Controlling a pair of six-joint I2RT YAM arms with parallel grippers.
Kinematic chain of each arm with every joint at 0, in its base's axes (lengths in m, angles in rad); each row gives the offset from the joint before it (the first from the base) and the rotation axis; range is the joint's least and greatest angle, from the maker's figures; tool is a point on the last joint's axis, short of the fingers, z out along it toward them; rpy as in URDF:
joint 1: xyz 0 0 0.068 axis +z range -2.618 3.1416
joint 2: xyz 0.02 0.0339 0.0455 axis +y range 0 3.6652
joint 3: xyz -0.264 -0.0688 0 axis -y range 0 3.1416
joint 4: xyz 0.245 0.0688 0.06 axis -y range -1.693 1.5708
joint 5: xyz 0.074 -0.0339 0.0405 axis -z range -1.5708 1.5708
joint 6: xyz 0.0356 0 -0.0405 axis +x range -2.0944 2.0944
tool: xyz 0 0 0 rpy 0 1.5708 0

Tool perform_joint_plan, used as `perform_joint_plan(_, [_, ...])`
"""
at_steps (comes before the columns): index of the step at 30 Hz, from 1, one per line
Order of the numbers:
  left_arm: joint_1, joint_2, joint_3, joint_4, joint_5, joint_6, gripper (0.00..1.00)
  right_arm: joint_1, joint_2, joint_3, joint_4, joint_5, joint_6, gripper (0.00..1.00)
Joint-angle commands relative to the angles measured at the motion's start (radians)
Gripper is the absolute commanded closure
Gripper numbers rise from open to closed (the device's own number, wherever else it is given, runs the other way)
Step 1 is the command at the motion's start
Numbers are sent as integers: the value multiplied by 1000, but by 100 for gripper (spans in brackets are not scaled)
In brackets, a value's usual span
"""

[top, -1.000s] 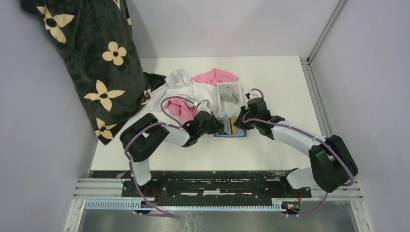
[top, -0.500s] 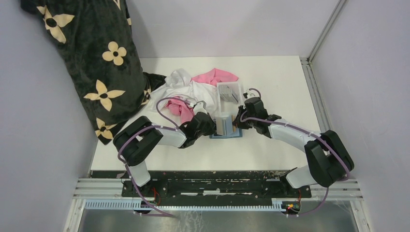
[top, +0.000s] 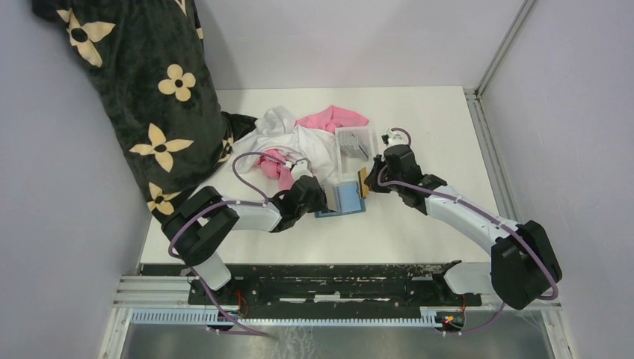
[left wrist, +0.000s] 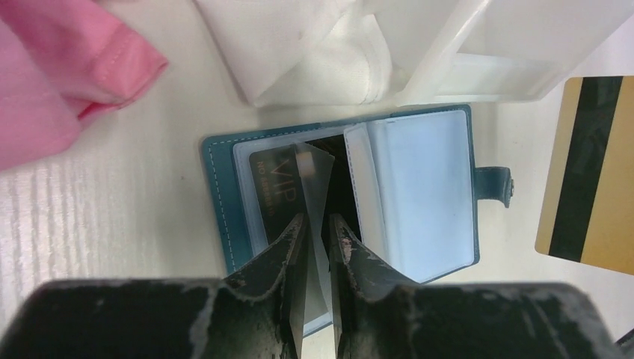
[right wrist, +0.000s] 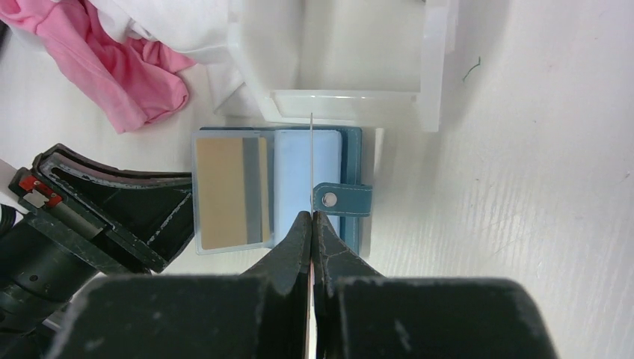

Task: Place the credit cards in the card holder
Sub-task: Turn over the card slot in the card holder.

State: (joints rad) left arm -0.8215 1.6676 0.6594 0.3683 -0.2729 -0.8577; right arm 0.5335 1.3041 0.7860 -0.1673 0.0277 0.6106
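The teal-blue card holder (top: 345, 200) lies open on the table, snap tab toward the right arm. In the left wrist view a dark card (left wrist: 275, 191) sits in a sleeve of the card holder (left wrist: 419, 191). My left gripper (left wrist: 318, 218) straddles one upright clear sleeve, jaws a little apart, a gap showing beside the sleeve. My right gripper (right wrist: 312, 214) is shut on a gold credit card (left wrist: 587, 172), edge-on above the card holder (right wrist: 329, 161). Another gold-tan card (right wrist: 228, 191) shows in a left sleeve.
A clear plastic tray (top: 355, 142) with grey cards stands just behind the holder, also near in the right wrist view as the tray (right wrist: 359, 105). Pink and white clothes (top: 299, 138) lie at back left. A dark floral blanket (top: 142, 90) hangs over the left side.
My left arm has drawn back to the left and its jaws have eased apart. The holder now lies flatter and shifted left. The right gripper still holds the gold card, slightly farther back.
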Motion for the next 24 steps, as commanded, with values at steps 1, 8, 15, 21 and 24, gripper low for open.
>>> perform_joint_plan(1, [-2,-31,-23,-75,-61,54,75,32,-14,54,1,21,-15,99])
perform_joint_plan(8, [-2,-51,-38,-91,-96,36,72,104,66,83,54,13,8,99])
perform_joint_plan(15, [-3,-78,-74,-112,-170,-18,70,155,170,97,119,3,24,99])
perform_joint_plan(21, [-2,-79,-92,-107,-198,-36,70,192,259,123,156,7,32,99])
perform_joint_plan(24, [-2,-63,-92,-98,-193,-39,70,209,285,139,160,19,34,99])
